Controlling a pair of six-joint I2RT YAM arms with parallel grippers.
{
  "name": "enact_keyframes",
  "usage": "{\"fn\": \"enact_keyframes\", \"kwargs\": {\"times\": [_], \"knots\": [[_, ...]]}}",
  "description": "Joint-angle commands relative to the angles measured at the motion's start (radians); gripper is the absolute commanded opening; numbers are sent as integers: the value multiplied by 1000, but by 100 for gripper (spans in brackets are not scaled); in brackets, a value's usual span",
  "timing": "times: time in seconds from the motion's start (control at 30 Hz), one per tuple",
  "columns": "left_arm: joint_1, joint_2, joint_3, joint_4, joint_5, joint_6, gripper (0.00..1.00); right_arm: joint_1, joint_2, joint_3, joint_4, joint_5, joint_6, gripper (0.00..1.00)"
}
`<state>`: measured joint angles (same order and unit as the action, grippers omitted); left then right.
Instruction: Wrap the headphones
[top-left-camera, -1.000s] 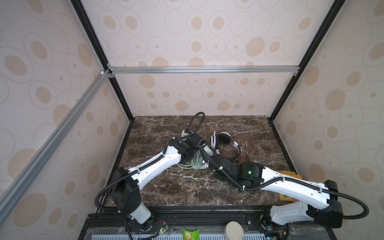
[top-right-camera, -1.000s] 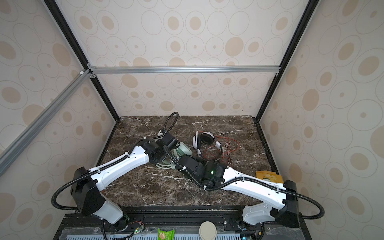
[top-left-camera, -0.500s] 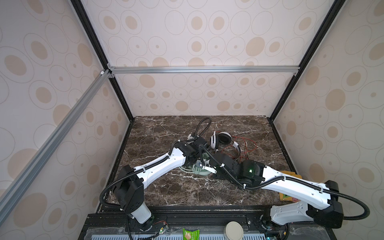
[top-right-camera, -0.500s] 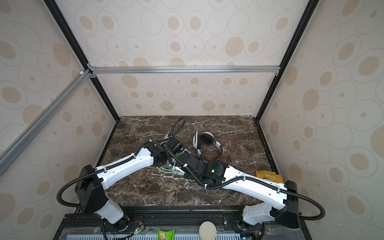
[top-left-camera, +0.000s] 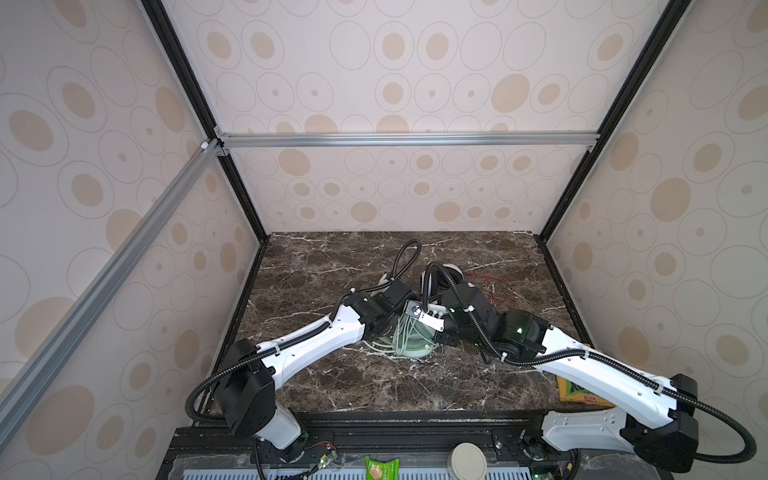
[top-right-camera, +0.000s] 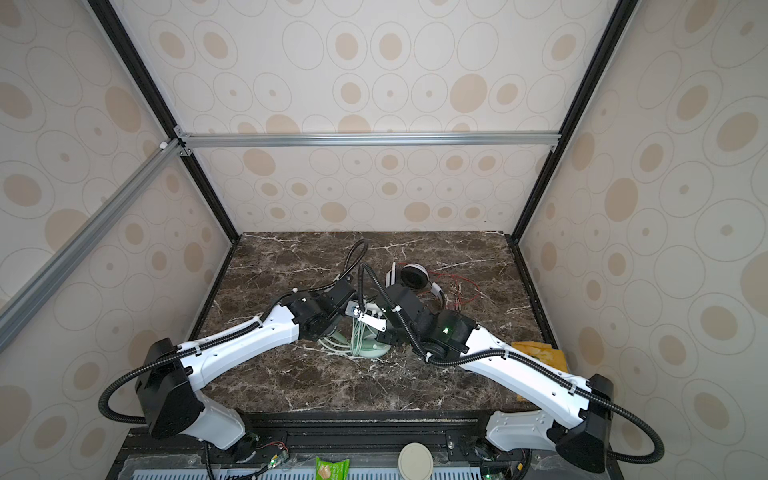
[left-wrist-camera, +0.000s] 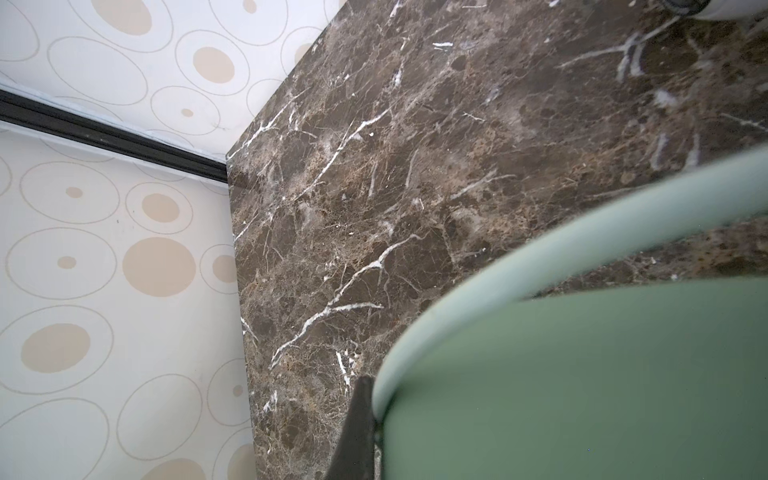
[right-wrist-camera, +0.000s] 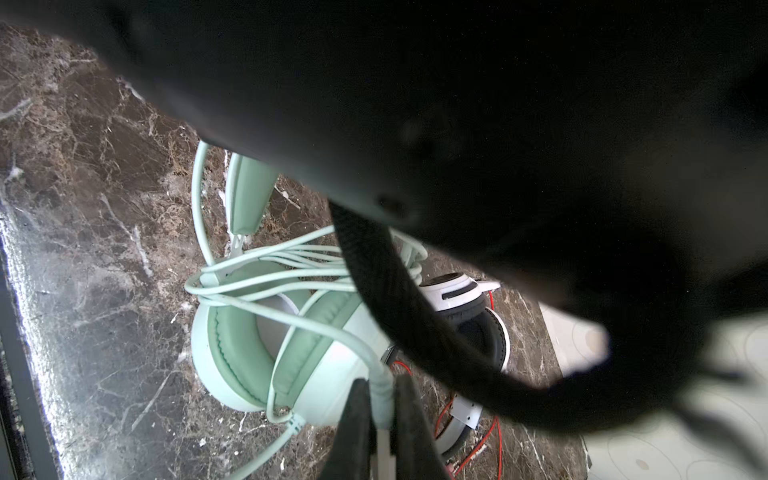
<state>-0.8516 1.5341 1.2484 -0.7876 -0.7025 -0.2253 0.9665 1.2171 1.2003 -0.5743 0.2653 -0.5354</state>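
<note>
item 1: mint-green headset (right-wrist-camera: 249, 357). lies on the marble table (top-left-camera: 332, 257) near its middle, directly below both grippers in both top views. earcups sit side by side, with the headband reaching away over the tabletop.

item 2: pale green cable (right-wrist-camera: 266, 286). several loose loops are draped across the mint headband and cups. some strands rise off the table toward the two grippers.

item 3: white headset (top-right-camera: 411, 276), black earpads. on the table just behind and to the right of the mint one, partly hidden by the right arm. whether the two touch cannot be told.

item 4: red cable (top-left-camera: 494, 286). thin, uncoiled, strewn over the table right of the white headset.

item 5: right gripper (right-wrist-camera: 381, 415). clenched, with the thick end of the pale green cable pinched between its two dark fingers, above the mint cups.

item 6: left gripper (top-left-camera: 413, 311). clenched, tip to tip with the right one. its wrist view shows green close up at the lower right, so it seems to pinch the mint headband, though this is not certain.

item 7: yellow packet (top-right-camera: 540, 353). at the table's right edge, well apart from both headsets.
</note>
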Motion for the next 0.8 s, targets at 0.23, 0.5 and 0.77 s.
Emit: {"fn": "enact_keyframes", "kwargs": {"times": [0.23,0.5,0.77], "knots": [[-13,-29,-20,-25,13,28,0,-218,-50,8,214,-232,168,0],[-29,-120,-46,46,185,91,0,-254,79,41,197,-243,107,2],[-31,-152,-49,60,264,115,0,-268,106,6,287,-275,66,3]]}}
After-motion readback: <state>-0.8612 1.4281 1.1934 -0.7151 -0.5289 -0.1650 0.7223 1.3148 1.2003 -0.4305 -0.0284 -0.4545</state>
